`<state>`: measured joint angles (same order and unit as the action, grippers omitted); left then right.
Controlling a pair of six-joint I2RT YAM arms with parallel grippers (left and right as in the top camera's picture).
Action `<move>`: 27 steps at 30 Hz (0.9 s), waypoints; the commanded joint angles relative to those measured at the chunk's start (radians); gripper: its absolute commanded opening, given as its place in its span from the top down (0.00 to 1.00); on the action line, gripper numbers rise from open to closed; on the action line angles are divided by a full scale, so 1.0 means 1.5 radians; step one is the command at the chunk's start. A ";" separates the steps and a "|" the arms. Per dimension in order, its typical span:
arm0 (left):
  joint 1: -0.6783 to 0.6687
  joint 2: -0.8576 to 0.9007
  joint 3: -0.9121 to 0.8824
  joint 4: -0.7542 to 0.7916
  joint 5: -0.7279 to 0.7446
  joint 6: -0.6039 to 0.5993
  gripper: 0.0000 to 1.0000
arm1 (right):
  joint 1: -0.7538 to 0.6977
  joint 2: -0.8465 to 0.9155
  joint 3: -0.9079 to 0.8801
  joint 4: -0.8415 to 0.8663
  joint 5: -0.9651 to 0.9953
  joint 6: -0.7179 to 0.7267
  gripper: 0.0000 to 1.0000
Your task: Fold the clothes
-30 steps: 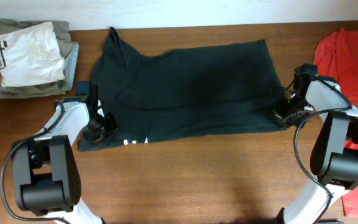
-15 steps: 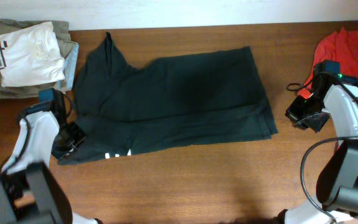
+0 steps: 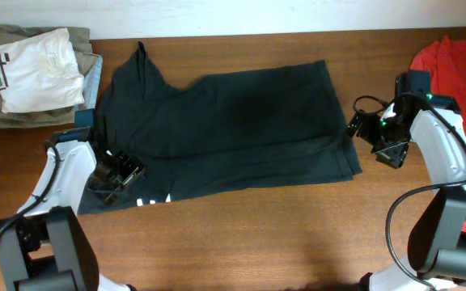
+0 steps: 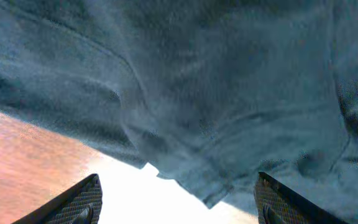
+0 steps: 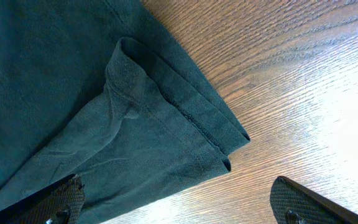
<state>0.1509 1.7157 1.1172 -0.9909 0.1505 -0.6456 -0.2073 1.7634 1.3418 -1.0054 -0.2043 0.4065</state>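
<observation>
The black T-shirt [image 3: 233, 129] lies flat across the table with its plain side up. A sliver of white lettering [image 3: 154, 200] peeks out at its lower left edge. My left gripper [image 3: 120, 173] hovers open over that lower left corner, and in the left wrist view its jaws [image 4: 179, 208] stand wide with dark cloth [image 4: 216, 93] above them and nothing gripped. My right gripper [image 3: 372, 139] is open just off the shirt's right hem. The right wrist view shows the layered hem corner [image 5: 225, 146] lying free between its open fingers [image 5: 182, 208]. A red T-shirt [image 3: 458, 77] lies at the far right.
A stack of folded clothes [image 3: 35, 73] with a white garment on top sits at the back left corner. The wooden table [image 3: 257, 242] runs bare along the front. The right arm's base stands over the red shirt's lower part.
Both grippers were shut on the shirt's lower corners and have opened and let go. The shirt has shifted left. The left gripper has come back right, the right one back left toward the hem.
</observation>
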 commanded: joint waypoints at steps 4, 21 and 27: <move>-0.002 0.039 -0.003 0.045 0.007 -0.079 0.48 | 0.005 -0.014 0.006 0.015 0.017 -0.007 0.01; -0.002 0.039 -0.068 0.088 -0.024 -0.120 0.54 | 0.005 -0.014 0.006 0.015 0.034 -0.007 0.02; -0.002 0.039 -0.063 0.090 -0.024 -0.120 0.98 | 0.005 -0.014 0.006 0.018 0.039 -0.007 0.01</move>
<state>0.1509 1.7618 1.0237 -0.8543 0.1238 -0.8230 -0.2073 1.7634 1.3418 -0.9817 -0.1589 0.4034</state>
